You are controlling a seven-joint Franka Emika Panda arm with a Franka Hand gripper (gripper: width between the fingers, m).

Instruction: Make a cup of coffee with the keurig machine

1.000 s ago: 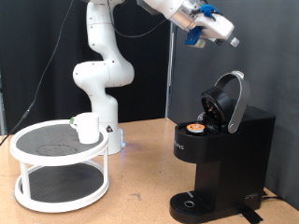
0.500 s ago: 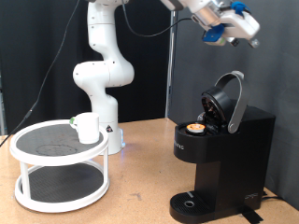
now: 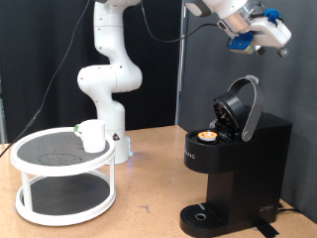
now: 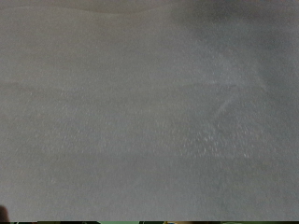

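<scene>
The claw [image 3: 275, 42] is hovering at upper right above the open keurig machine [image 3: 233, 164]; it is open.

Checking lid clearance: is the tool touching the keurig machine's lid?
Apart. The exterior view shows the tool high above the keurig machine, dark background plainly visible between it and the raised lid.

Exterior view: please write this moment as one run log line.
end effector: high above keurig machine, holds nothing visible | lid: open | pod: in chamber | cup: on white stand
</scene>
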